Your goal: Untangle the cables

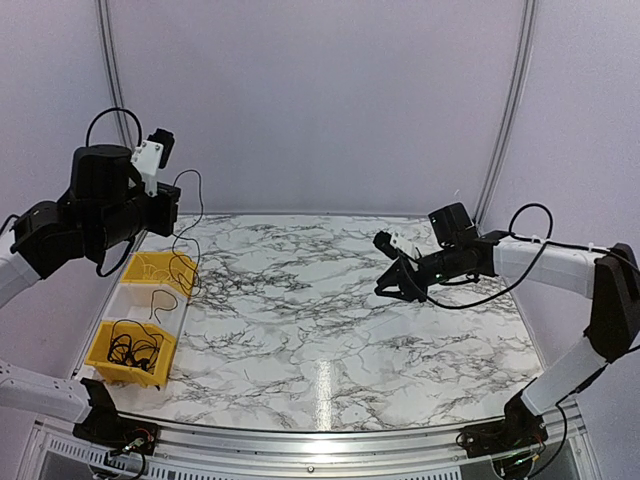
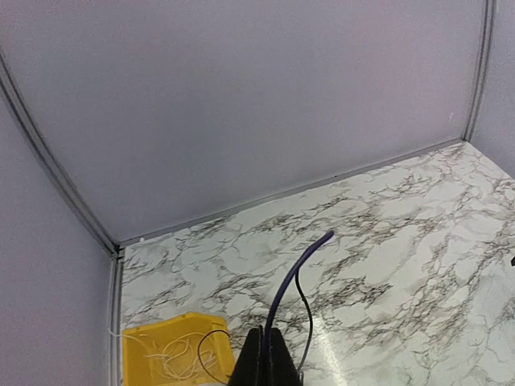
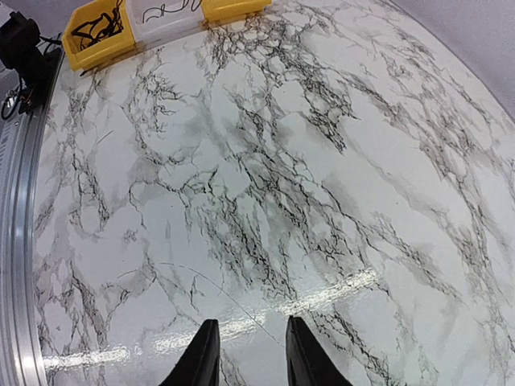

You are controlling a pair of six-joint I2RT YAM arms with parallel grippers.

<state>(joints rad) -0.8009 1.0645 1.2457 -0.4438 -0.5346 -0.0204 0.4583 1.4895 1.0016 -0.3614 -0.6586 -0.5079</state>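
My left gripper [image 1: 175, 203] is raised over the table's left side and shut on one thin dark cable [image 1: 201, 200]. That cable arcs above the jaws and hangs down toward the far yellow bin [image 1: 140, 266]. In the left wrist view the cable [image 2: 299, 269] rises from the closed fingertips of the left gripper [image 2: 272, 347]. A bunch of black cables [image 1: 135, 347] lies in the near yellow bin [image 1: 100, 362]. My right gripper [image 1: 385, 272] hovers over the marble at the right, open and empty; its fingertips [image 3: 203, 354] stand well apart.
A white tray [image 1: 128, 300] between the two yellow bins holds a loose black cable [image 1: 158, 303]. The far yellow bin [image 2: 141, 342] contains pale wires. The bins [image 3: 96, 36] line the table's left edge. A metal rail [image 1: 320, 435] runs along the near edge.
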